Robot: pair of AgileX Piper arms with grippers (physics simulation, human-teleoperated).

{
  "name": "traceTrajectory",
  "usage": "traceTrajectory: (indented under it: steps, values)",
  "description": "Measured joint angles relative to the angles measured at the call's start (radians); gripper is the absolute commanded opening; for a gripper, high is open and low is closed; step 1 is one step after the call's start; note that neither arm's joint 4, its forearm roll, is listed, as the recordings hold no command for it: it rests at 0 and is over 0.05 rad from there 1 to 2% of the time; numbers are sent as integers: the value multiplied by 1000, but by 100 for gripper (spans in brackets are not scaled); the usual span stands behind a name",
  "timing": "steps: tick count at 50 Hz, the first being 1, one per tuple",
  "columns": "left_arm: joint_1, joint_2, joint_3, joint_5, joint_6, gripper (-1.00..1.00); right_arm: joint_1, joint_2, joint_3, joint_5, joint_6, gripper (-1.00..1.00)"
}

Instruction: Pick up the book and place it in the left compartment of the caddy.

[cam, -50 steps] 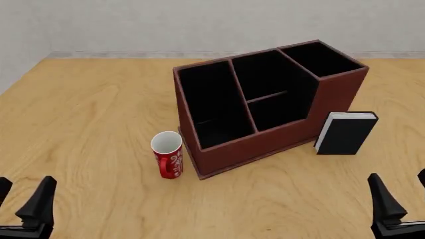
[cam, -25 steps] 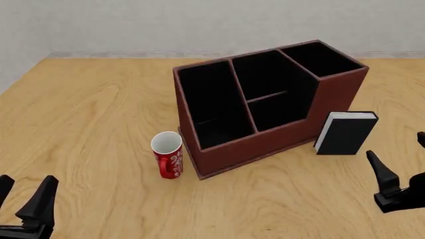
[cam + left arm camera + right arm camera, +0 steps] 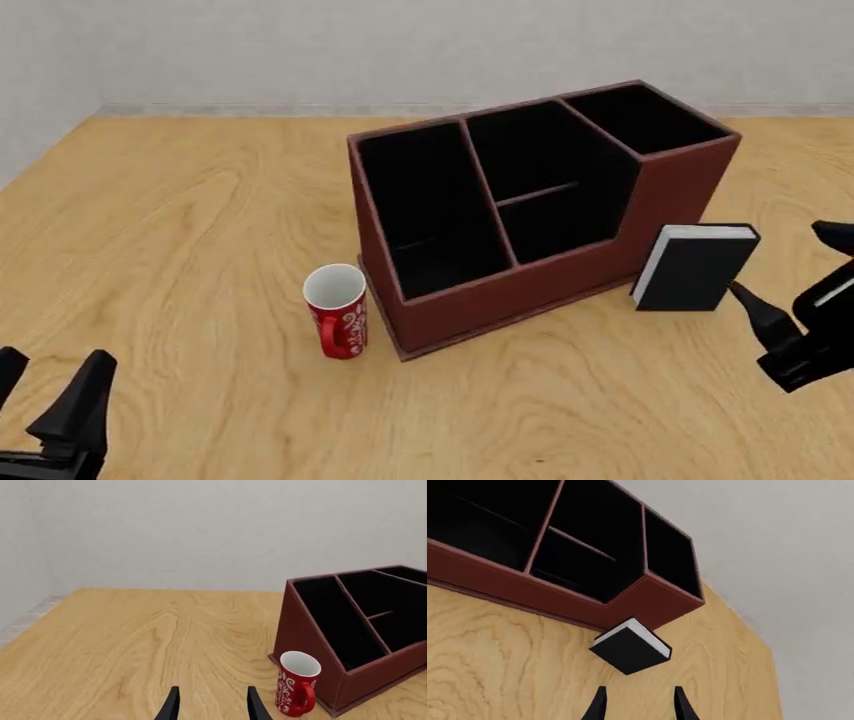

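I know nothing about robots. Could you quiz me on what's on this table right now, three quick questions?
1. True or false: the book lies inside the caddy.
2. What stands nearest the caddy's left compartment? A) red mug B) book C) right gripper
3. Fill in: the book stands ____ on the table.

Key: 1 false, it stands outside by the caddy's taller end; 2 A; 3 upright.

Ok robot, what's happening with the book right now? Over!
Right gripper open, closing in on the book. Book upright on the table beside the caddy, untouched. Left gripper open, idle. Nothing in the way.
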Motion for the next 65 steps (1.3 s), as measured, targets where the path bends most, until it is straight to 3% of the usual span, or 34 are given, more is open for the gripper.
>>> traceTrajectory:
  steps: [35,48,65]
  values:
    - [2,0,-34,26,17,100,-27,264,-238,269,-290,100]
    - [3,1,-40,34,26,100,-57,358,-263,264,-372,100]
    - [12,21,-57,25,42,100,-104,500,-272,182,-453,100]
